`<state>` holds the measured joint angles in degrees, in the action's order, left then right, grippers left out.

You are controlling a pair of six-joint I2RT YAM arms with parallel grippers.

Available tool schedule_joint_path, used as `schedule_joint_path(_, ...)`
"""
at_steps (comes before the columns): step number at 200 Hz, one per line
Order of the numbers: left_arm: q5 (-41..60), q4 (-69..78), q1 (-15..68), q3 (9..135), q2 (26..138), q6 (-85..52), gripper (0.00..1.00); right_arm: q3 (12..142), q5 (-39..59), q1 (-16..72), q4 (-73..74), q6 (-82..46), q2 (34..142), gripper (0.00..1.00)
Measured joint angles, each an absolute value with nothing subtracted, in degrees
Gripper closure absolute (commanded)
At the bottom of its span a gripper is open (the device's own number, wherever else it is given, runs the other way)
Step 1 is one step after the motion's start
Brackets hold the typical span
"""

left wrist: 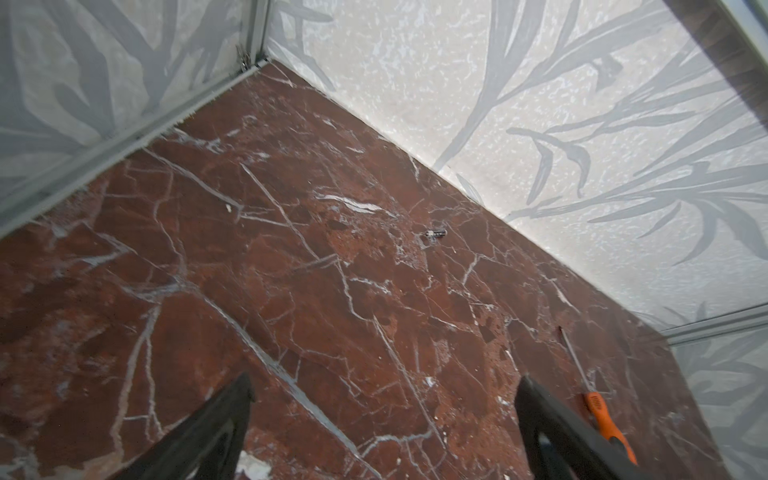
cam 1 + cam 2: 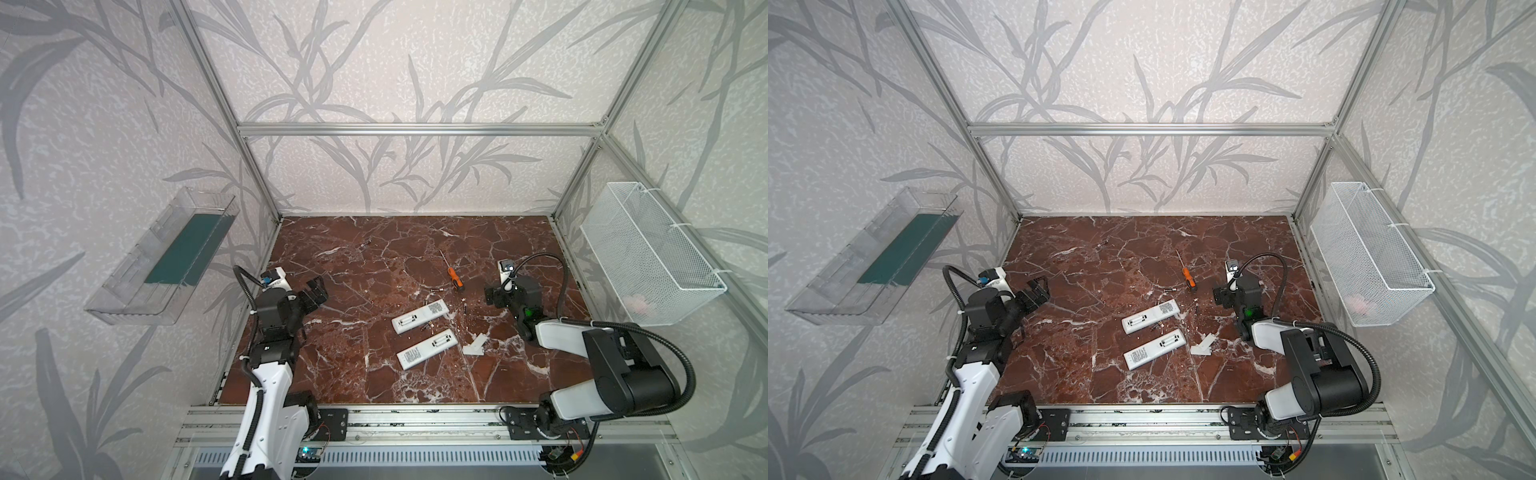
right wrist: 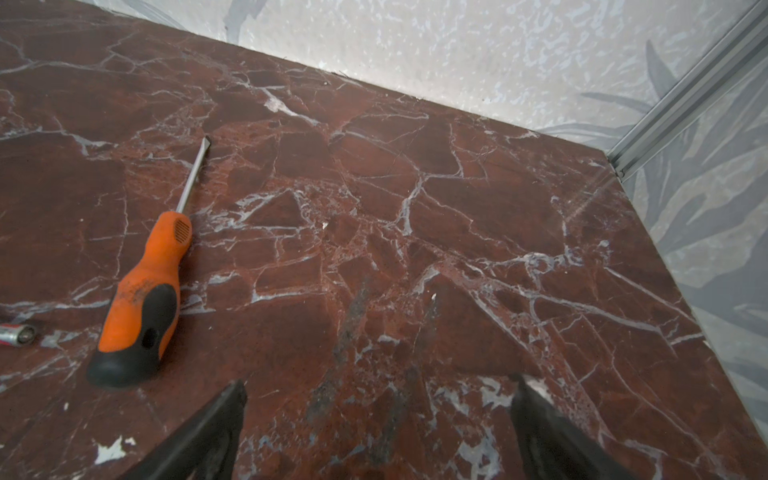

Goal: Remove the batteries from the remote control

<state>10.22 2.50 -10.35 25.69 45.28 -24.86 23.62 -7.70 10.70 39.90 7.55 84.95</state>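
Both black pincers, left gripper (image 1: 384, 386) and right gripper (image 3: 380, 384), hang spread wide, gripping nothing. Slim dark silver-tipped batteries (image 2: 437, 288) lie loose on the veined red-brown marble tabletop (image 2: 353, 374) around two flat white plastic remotes (image 2: 419, 317) (one stray battery (image 1: 435, 233) sits toward the far left corner), near the orange-handled screwdriver (image 3: 141, 291).

Two flat white plastic remote controls lie back-up at mid-scene, bays uncovered: farther remote (image 2: 419, 316), nearer remote (image 2: 427, 349). Slim dark silver-ended batteries lie loose: far-left battery (image 2: 365, 245), middle battery (image 2: 436, 288).
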Motion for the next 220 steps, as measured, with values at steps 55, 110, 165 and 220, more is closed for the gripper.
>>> schedule_joint_path(55, 5.41, 25.93, -10.2, 19.27, 61.43, -12.32, 0.01, 21.52, -7.84, 10.17, 47.2, 7.44, 85.82, 0.02)
schedule_joint_path(110, 6.33, 40.1, -10.11, 19.29, 77.32, -9.04, 0.01, 19.64, -7.29, 9.8, 51.42, 7.38, 88.23, 0.02)
schedule_joint_path(165, 8.69, 48.86, -9.06, 19.4, 86.56, -7.01, 0.01, 19.77, -6.87, 9.63, 51.59, 7.31, 88.23, 0.0)
schedule_joint_path(220, 11.0, 53.74, -7.73, 19.44, 89.69, -4.51, 0.01, 20.84, -5.48, 8.64, 50.65, 6.94, 88.23, 0.01)
